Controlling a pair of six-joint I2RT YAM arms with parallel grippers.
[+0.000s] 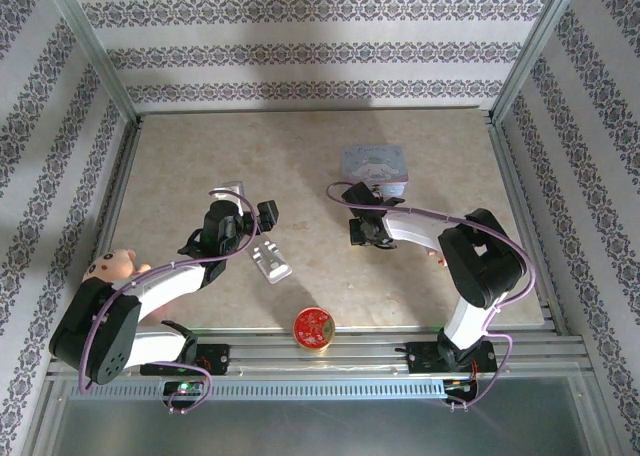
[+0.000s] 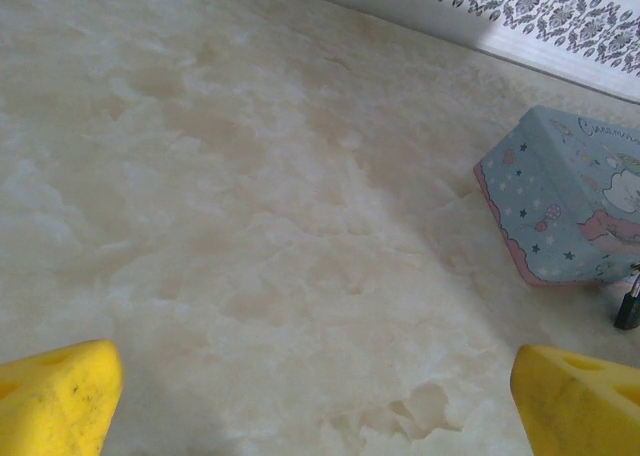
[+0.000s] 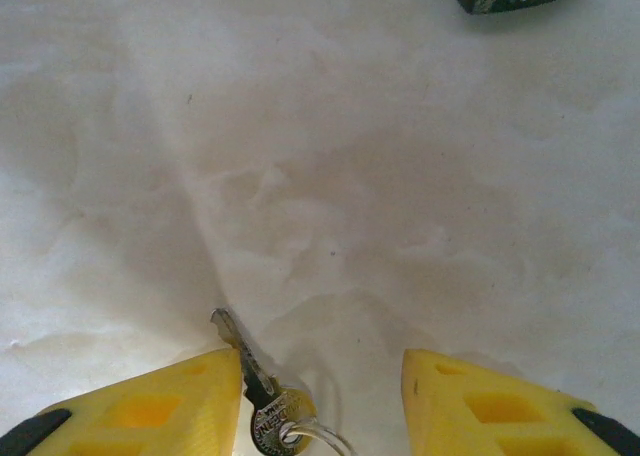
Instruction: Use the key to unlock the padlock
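Observation:
A silver key [image 3: 247, 369] on a wire ring lies flat on the table in the right wrist view. My right gripper [image 3: 320, 368] is lowered around it, open, and the key's blade rests against the left yellow finger [image 3: 170, 401]. From above, that gripper [image 1: 358, 232] sits just in front of the pastel cartoon-print tin box [image 1: 375, 166]. A tiny dark thing, apparently the padlock [image 2: 628, 306], stands by the box's corner at the right edge of the left wrist view. My left gripper [image 2: 315, 376] hangs wide open over bare table, holding nothing.
A shiny silver block [image 1: 270, 262] lies between the arms, below the left gripper [image 1: 262, 219]. A round red-and-gold tin [image 1: 313, 329] sits at the near edge. A pink pig toy [image 1: 110, 266] is at the left. Metal frame posts border the table.

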